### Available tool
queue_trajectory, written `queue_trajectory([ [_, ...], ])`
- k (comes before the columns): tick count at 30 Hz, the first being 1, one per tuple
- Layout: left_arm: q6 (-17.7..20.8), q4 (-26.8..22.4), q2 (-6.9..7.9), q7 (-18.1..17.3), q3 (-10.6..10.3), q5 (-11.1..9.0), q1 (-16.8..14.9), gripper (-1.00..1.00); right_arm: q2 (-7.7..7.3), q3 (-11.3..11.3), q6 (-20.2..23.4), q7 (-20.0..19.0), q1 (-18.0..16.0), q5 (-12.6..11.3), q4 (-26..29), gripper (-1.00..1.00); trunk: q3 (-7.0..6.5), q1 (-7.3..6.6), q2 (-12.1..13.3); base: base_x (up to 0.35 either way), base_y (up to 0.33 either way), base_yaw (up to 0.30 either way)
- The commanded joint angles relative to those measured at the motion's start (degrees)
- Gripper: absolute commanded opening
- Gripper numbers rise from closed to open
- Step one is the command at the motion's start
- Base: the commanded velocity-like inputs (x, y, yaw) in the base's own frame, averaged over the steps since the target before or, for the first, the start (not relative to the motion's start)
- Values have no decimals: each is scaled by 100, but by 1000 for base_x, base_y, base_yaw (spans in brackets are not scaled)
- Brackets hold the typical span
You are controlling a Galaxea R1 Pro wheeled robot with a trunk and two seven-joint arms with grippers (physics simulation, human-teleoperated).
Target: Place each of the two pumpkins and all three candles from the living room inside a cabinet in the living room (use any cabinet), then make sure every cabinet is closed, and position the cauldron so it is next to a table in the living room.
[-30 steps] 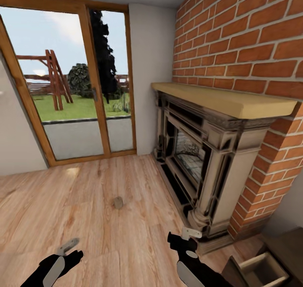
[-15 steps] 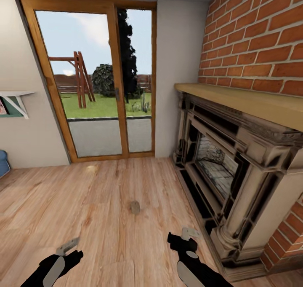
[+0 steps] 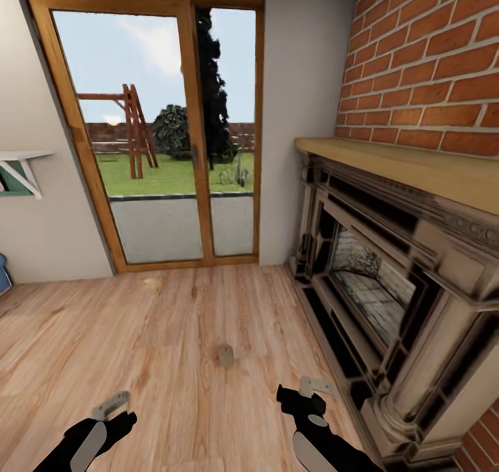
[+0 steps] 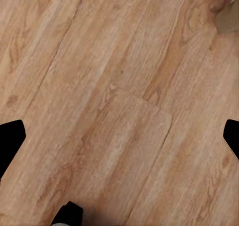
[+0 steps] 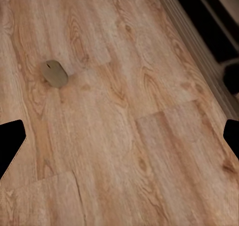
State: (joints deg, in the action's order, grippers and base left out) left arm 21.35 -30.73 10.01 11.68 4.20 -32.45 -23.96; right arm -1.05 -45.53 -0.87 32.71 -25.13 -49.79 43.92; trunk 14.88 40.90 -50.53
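Observation:
One pale grey candle (image 3: 224, 355) lies on the wooden floor, ahead of and between my two arms. The right wrist view shows the same candle (image 5: 55, 72) on the planks, well clear of the fingers. My left gripper (image 3: 111, 406) hangs open and empty over bare floor. My right gripper (image 3: 315, 387) is open and empty too, close to the fireplace base. In each wrist view the dark fingertips (image 4: 11, 136) (image 5: 11, 136) stand far apart at the picture's edges. Pumpkins, cauldron, cabinet and table are out of view.
A large ornate fireplace (image 3: 395, 278) with a pale wood mantel (image 3: 409, 167) stands along the brick wall on the right. A glass patio door (image 3: 166, 132) in a wooden frame is straight ahead. A small wall shelf (image 3: 21, 163) hangs at the left.
The camera has swung left and moved forward, so the dark cabinet with its open drawer has left the picture at lower right. The candle sits nearer. Both arms hold the same pose.

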Motion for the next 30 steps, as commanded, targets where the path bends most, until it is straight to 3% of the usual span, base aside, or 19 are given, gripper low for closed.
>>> queue_trajectory([
  [1, 27, -12, 0, 36, 2, -60, -2, 100, -9, -35, -9, 37, -9, -40, 6, 100, 8, 4, -6, 275, 178, 0],
  [9, 27, -12, 1, 36, 2, -60, 0, 100, -20, -35, -9, 34, -9, -23, 10, 100, 8, 4, -6, 270, 186, 17],
  [22, 27, -12, 1, 36, 2, -60, -2, 100, -17, -35, -9, 34, -9, -25, 12, 100, 8, 4, -6, 260, 194, 253],
  [30, 27, -12, 1, 36, 2, -60, 0, 100, -17, -35, -9, 34, -9, -30, 10, 100, 8, 4, -6, 258, 159, 38],
])
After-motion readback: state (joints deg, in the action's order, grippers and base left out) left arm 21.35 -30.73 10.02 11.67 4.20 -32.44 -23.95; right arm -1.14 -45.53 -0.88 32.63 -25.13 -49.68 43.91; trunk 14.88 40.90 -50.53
